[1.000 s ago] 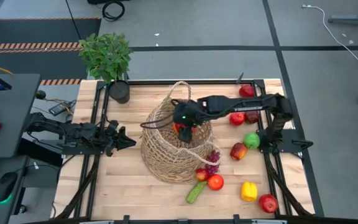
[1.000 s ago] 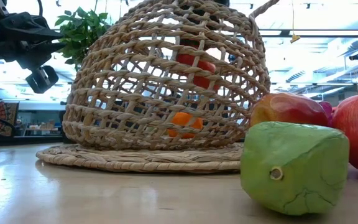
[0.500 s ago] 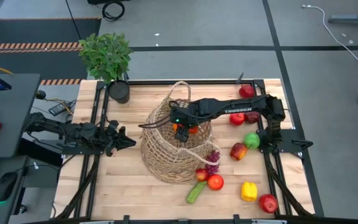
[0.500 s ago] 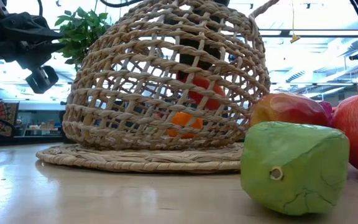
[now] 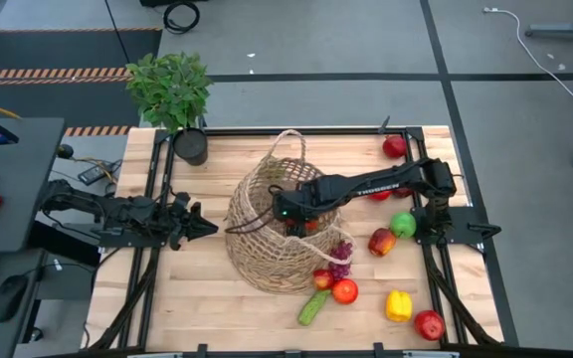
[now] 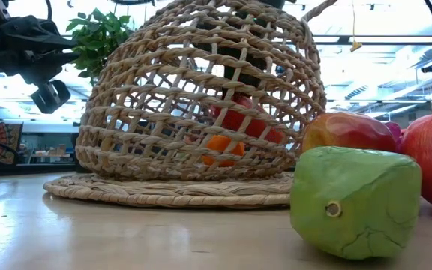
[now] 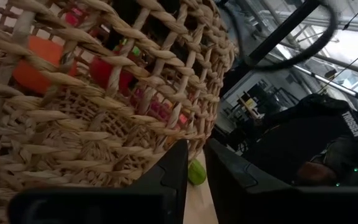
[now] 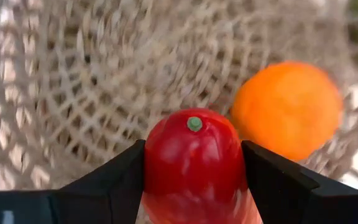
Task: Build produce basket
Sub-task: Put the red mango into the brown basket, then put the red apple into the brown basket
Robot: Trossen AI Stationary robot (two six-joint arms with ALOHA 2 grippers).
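Placement was underway: right gripper (image 8: 192,186), jaws clamping a red pepper (image 8: 193,163) inside the basket (image 5: 267,234) beside an orange (image 8: 288,109), needed only release; left gripper (image 5: 189,223), jaws nearly closed and empty, waited.

White lettering "TROSSEN" runs along the right arm (image 5: 381,186)

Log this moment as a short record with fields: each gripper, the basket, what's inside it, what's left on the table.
right gripper: inside the basket, shut on a red pepper
left gripper: waiting beside the basket at the table's left, fingers nearly closed, holding nothing
basket: on the table's middle
inside: an orange, lying next to the held pepper
outside: green apple, yellow pepper, cucumber, grapes, several red apples
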